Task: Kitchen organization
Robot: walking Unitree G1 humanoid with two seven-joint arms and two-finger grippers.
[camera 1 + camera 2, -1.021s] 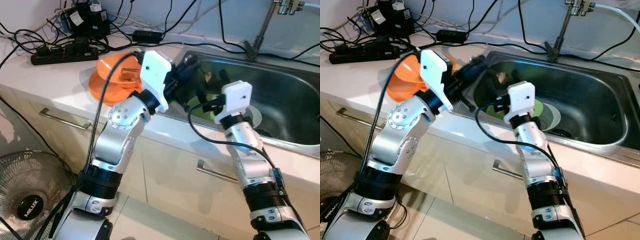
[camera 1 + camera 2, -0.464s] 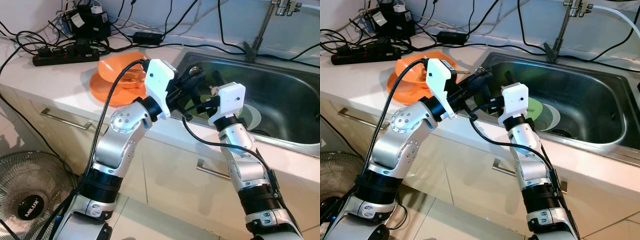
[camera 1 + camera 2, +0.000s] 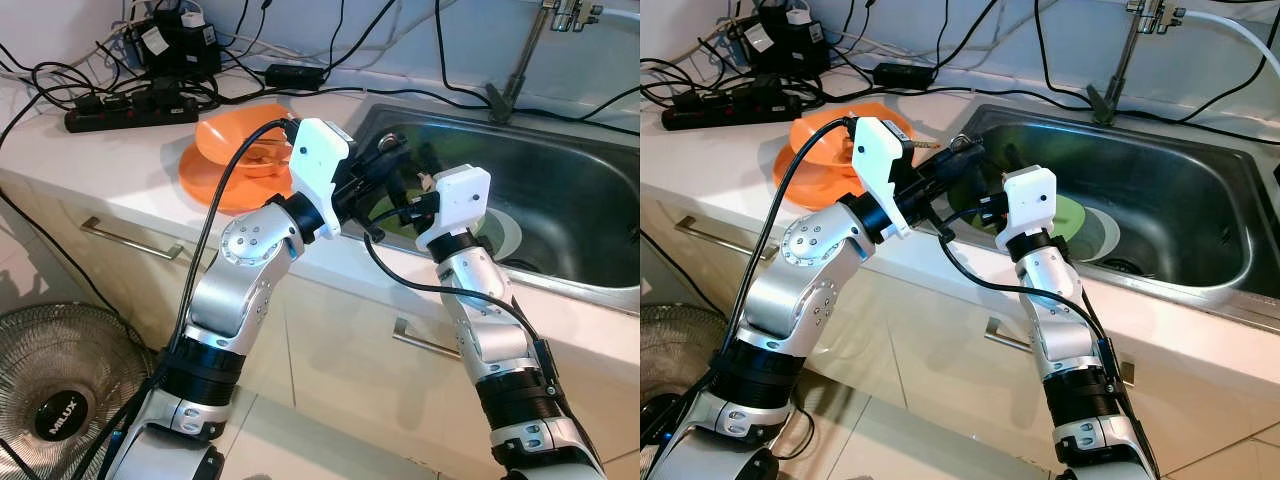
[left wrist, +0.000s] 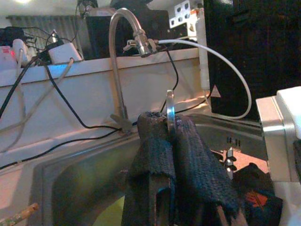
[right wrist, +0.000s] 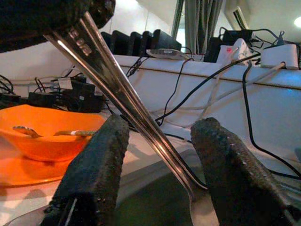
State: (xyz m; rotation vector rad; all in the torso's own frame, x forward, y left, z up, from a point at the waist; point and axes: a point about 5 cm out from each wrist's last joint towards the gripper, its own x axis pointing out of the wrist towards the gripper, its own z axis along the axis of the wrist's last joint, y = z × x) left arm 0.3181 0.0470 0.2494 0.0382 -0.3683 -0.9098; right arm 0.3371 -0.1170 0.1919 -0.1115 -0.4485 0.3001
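— What does the head camera give that the wrists don't?
— The whole layout: the steel sink (image 3: 1180, 200) set in the white counter (image 3: 120, 160), with both arms meeting over its left rim. A green plate (image 3: 1072, 215) lies on a pale plate (image 3: 1102, 232) on the sink floor. An orange bowl (image 3: 245, 140) sits on an orange plate (image 3: 215, 180) on the counter near that rim.

— And the wrist cameras?
— The left wrist view shows the left gripper (image 4: 169, 141) pinched tight on a thin metal utensil (image 4: 170, 113), edge-on and upright. In the right wrist view its long handle (image 5: 127, 99) slants down between the right gripper (image 5: 157, 155) fingers, which stand wide apart. There the bowl holds a utensil, too small to identify.
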